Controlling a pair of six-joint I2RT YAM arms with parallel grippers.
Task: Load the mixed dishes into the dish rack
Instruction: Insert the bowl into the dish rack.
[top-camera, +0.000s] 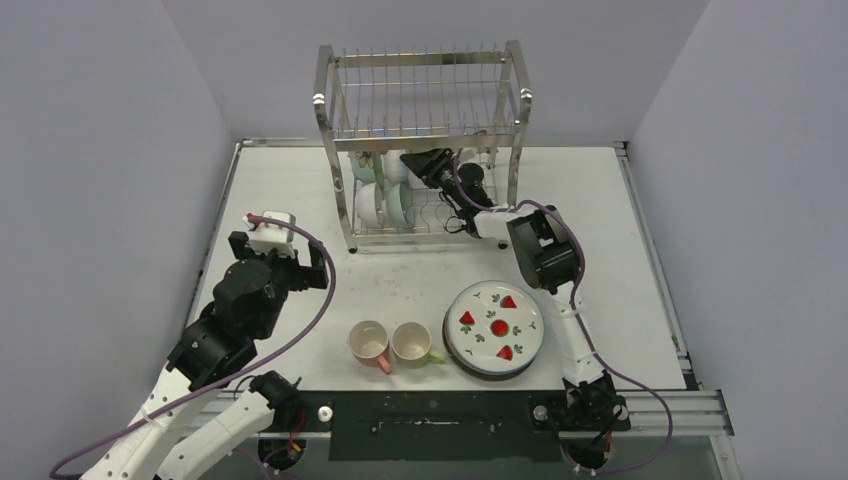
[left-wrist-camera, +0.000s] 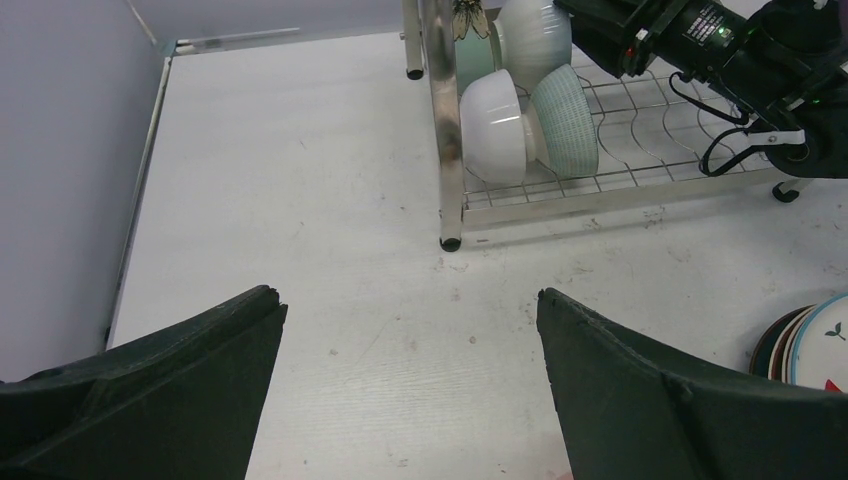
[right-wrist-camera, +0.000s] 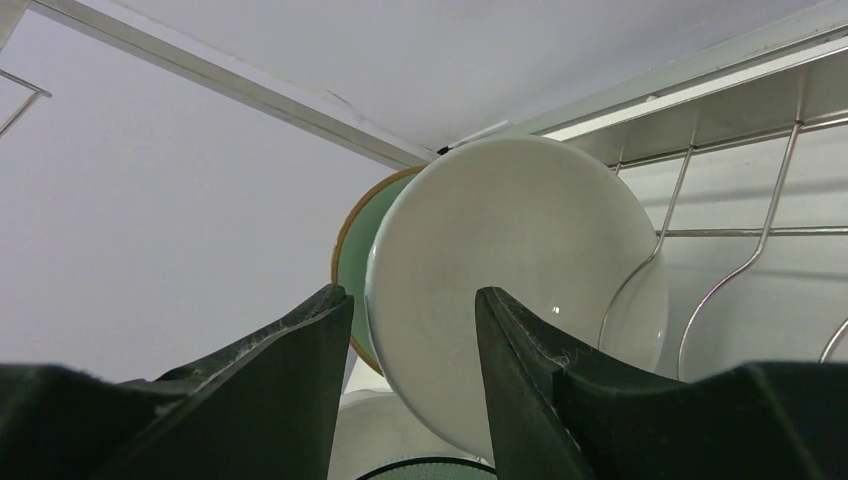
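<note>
Right fingers (right-wrist-camera: 270, 400) stand parted around the white bowl (right-wrist-camera: 510, 270) in the twelve o'clock dish rack (top-camera: 329, 150), left fingers (left-wrist-camera: 160, 390) gape empty; a snagged rim could topple it.

Table (top-camera: 290, 190) with rack (top-camera: 523, 100), mugs (top-camera: 369, 343), stacked plates (top-camera: 494, 327)

The left arm (top-camera: 240, 300) and the right arm (top-camera: 545, 255) are built alike, with white tubular links between bulky black joint housings. A purple cable (top-camera: 330, 290) loops along each. A white camera block (top-camera: 268, 228) sits on the left wrist. The left gripper (left-wrist-camera: 410, 300) and right gripper (right-wrist-camera: 412, 295) have matte, dark, wedge-shaped fingers (left-wrist-camera: 640, 390).
</note>
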